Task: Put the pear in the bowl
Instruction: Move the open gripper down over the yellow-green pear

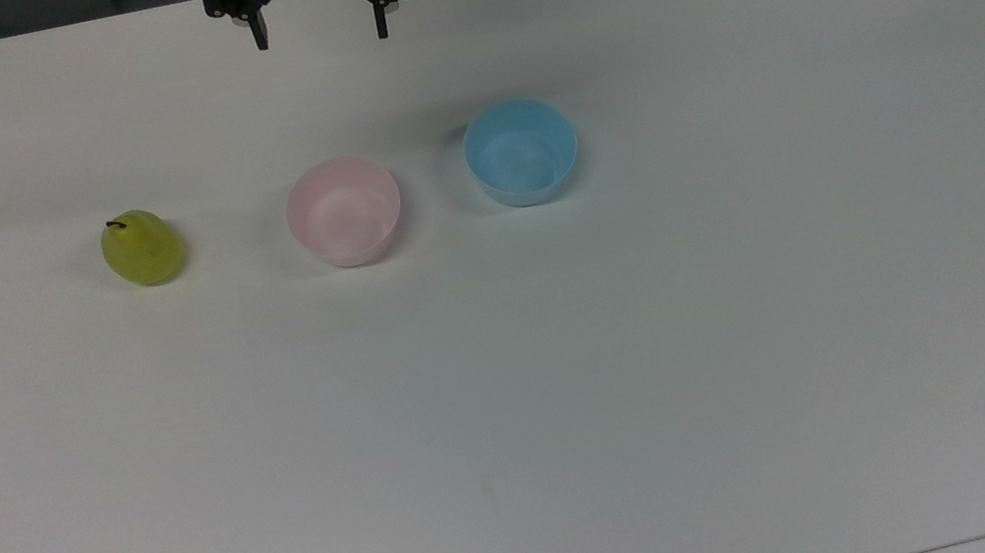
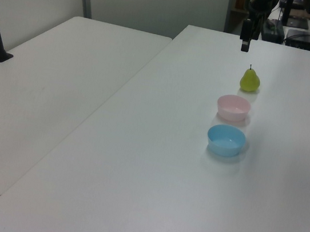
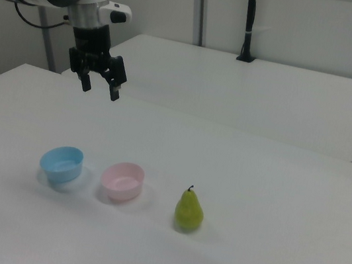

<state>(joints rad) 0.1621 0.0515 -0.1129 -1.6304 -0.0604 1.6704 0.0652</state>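
White surface (image 1: 576, 404), left to right in the top view: pear (image 1: 143, 248) upright, untouched; pink bowl (image 1: 344, 211) empty; blue bowl (image 1: 521, 152) empty. Gripper (image 1: 319, 28) spread, holding nothing, raised behind the bowls. You have every step left: reach, grasp, carry, release.

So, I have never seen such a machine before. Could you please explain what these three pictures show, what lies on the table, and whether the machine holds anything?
It is one moment seen by three cameras: one looks down from above, two look from opposite sides. The machine is a robot arm ending in a gripper with two fingers, like a simple hand. It hangs open above the white table and holds nothing. On the table, in a row and apart from each other, stand a yellow-green pear, a pink bowl in the middle, and a light blue bowl. Both bowls look empty. The pear is to go into the pink bowl; that is not yet done.
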